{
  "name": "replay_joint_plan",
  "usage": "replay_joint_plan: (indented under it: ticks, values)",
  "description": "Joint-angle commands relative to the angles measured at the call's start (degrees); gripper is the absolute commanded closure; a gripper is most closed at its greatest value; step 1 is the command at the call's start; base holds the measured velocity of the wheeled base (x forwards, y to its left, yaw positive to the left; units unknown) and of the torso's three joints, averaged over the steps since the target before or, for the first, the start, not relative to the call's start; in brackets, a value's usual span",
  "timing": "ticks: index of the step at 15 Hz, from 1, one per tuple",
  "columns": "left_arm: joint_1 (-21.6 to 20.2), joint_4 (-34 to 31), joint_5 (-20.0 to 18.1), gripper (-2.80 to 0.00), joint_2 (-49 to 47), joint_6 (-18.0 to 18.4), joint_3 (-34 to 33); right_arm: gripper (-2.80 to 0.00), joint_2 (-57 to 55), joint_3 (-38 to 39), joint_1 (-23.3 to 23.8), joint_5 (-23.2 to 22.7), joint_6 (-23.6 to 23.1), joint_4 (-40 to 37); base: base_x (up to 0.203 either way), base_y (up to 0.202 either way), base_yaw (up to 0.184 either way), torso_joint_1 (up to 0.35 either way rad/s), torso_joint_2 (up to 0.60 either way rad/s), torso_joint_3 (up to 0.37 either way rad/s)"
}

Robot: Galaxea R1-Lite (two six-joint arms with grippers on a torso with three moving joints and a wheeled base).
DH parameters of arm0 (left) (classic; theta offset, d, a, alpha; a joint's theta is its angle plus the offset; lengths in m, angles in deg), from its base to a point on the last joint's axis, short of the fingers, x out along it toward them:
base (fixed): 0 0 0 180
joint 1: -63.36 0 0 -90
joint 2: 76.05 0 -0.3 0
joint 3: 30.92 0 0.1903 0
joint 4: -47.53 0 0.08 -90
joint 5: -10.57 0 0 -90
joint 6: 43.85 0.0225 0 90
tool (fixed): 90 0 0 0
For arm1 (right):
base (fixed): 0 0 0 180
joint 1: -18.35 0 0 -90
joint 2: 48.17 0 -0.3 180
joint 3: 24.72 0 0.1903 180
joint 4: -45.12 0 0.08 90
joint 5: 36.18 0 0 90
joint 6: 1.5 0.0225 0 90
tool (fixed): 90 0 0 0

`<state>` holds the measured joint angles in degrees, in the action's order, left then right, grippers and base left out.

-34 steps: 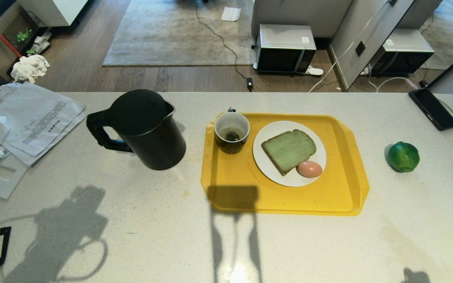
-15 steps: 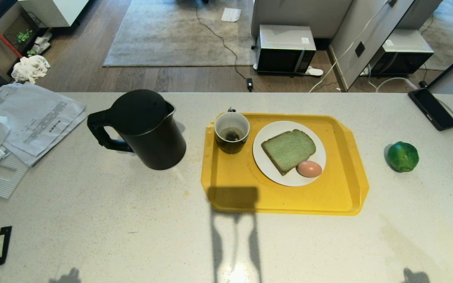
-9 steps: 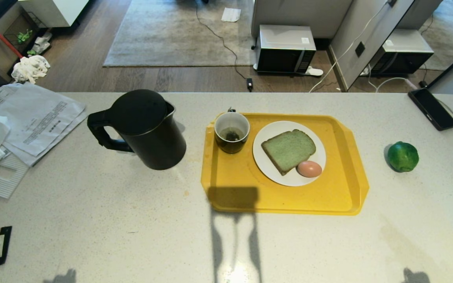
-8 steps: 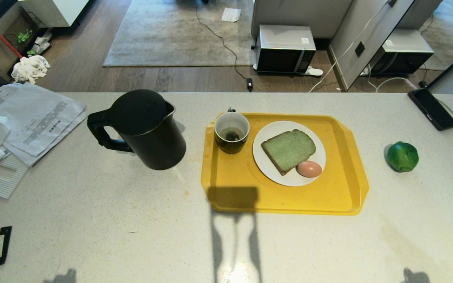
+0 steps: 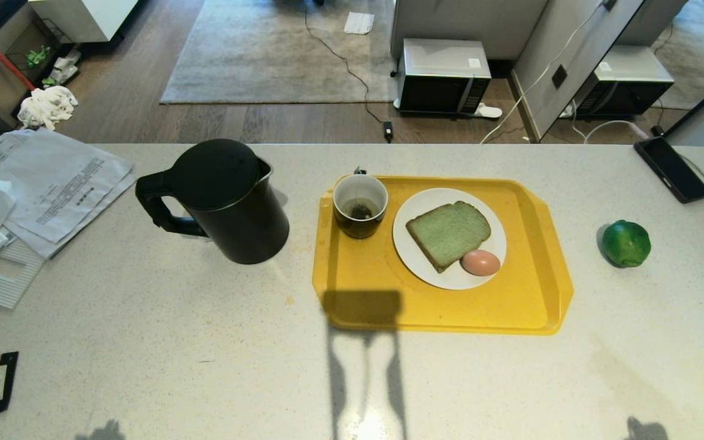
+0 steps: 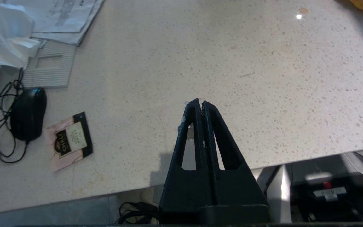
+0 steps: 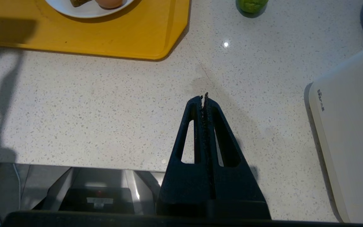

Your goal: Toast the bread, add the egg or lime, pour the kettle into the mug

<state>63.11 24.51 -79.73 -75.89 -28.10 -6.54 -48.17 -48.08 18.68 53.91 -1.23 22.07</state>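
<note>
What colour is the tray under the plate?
Yellow; the tray shows best in the head view.

The desk [image 5: 144, 342] is pale speckled stone with a soft sheen. The kettle [image 5: 223, 198] is matt black, the tray [image 5: 529, 305] smooth yellow plastic, the plate [image 5: 410, 256] glossy white. The lime [image 5: 627, 243] shines; the egg [image 5: 481, 263] looks smooth, the bread [image 5: 448, 233] porous.

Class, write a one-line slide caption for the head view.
Kettle left of a tray holding mug, bread and egg; lime right.
</note>
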Motion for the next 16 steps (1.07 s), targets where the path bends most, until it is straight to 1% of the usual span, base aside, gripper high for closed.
replay_joint_plan:
  ticks: [1,2,3,5,6,7,16]
  values:
    - [-0.02,0.07,-1.81,0.00,-0.07,-0.02,0.28,0.00,0.00,0.00,0.02,-0.01,0.00,0.03,0.000,0.000,0.000,0.000,0.00,0.000]
    - [-0.02,0.74,-1.98,0.00,-0.07,-0.41,-0.06,0.00,0.00,0.00,0.02,-0.01,0.00,0.03,0.000,0.000,0.000,0.000,0.00,0.000]
    - [-0.02,1.62,-2.08,0.00,-0.07,-2.40,-0.47,0.00,0.00,0.00,0.02,-0.01,0.00,0.03,0.000,0.000,0.000,0.000,0.00,0.000]
    - [-0.02,-1.04,-2.01,0.00,-0.07,-6.89,-1.00,0.00,0.00,0.00,0.02,-0.01,0.00,0.03,0.000,0.000,0.000,0.000,0.00,0.000]
    - [-0.02,-0.88,-1.76,0.00,-0.07,-8.45,-1.02,0.00,0.00,0.00,0.02,-0.01,0.00,0.03,0.000,0.000,0.000,0.000,0.00,0.000]
    - [-0.02,-0.61,-1.73,0.00,-0.07,-9.25,-1.02,0.00,0.00,0.00,0.02,-0.01,0.00,0.03,0.000,0.000,0.000,0.000,0.00,0.000]
    - [-0.02,-0.61,-1.64,0.00,-0.07,-9.90,-1.02,0.00,0.00,0.08,0.02,-0.01,0.00,0.03,0.000,0.000,0.000,0.000,0.00,0.000]
